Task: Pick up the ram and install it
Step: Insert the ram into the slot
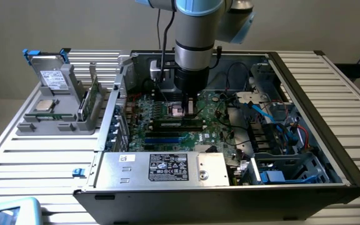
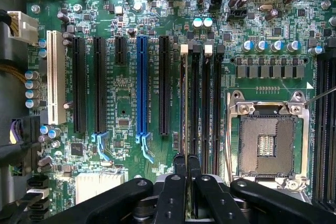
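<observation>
The ram shows edge-on in the wrist view as a thin green strip. It runs along the memory slot nearest the blue slot, from that slot's white latch back to my fingertips. My gripper is shut on the ram's near end, one black finger on each side. In the exterior view my gripper reaches straight down into the open computer case, low over the motherboard beside the processor socket. Most of the ram's faces are hidden.
The empty socket lies just beside the memory slots. A grey holder on the exterior view's left carries a drive box with blue tabs, a silver processor chip and a green board on edge. Cables and a drive cage crowd the case's right.
</observation>
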Motion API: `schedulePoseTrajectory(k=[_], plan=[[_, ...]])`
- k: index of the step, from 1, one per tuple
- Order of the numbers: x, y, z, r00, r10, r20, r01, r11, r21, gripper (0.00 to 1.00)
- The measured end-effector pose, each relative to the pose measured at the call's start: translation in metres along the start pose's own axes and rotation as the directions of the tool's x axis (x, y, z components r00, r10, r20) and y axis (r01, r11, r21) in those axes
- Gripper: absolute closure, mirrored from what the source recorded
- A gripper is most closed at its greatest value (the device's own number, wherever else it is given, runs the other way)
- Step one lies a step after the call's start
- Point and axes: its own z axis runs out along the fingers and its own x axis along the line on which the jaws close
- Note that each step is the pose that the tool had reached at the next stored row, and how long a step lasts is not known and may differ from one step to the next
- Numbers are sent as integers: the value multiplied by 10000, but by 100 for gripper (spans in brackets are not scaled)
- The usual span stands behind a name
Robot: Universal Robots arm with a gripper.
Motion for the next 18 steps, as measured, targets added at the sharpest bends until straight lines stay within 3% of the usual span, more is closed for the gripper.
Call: schedulePoseTrajectory(k=[18], plan=[[2, 12, 13, 10000, 78, 2, -78, 10000, -3, 87]])
